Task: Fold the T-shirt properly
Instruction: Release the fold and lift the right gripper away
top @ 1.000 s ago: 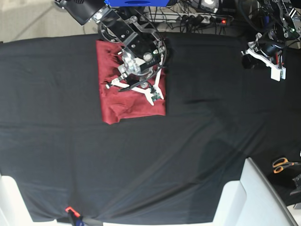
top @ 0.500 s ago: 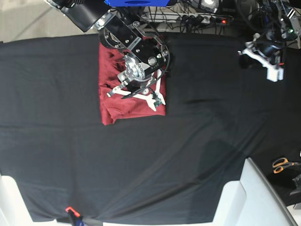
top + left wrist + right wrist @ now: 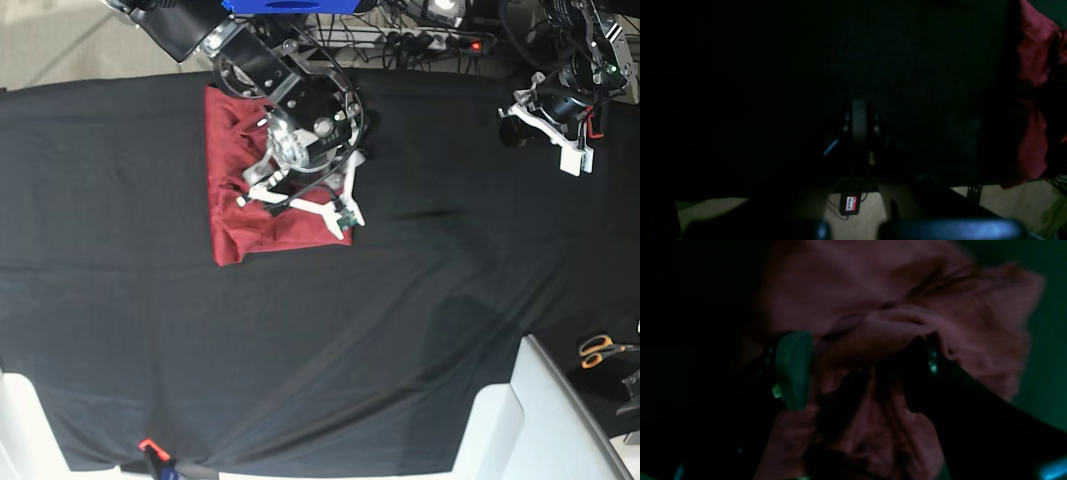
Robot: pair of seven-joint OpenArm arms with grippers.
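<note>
The T-shirt (image 3: 235,215) lies folded into a brick-red rectangle at the far left of the black cloth (image 3: 400,300). My right gripper (image 3: 295,207) hangs over its near right part, open, its white fingers (image 3: 243,198) spread wide. In the right wrist view the right gripper (image 3: 862,370) straddles a rumpled ridge of the T-shirt (image 3: 887,330), which lies loose between the fingers (image 3: 793,370). My left gripper (image 3: 548,122) hovers at the far right edge, shut and empty. The dark left wrist view shows the left gripper (image 3: 858,123) closed and the T-shirt (image 3: 1033,66) at its right edge.
Orange-handled scissors (image 3: 600,349) lie at the right edge. A white panel (image 3: 545,420) rises at the near right corner. A power strip (image 3: 440,42) and cables run behind the far edge. A small orange clip (image 3: 150,446) sits on the near left edge.
My right gripper has opened wide over the shirt, letting the fabric go. The shirt's near edge has settled flatter. The left arm has drifted slightly along the far right edge.
</note>
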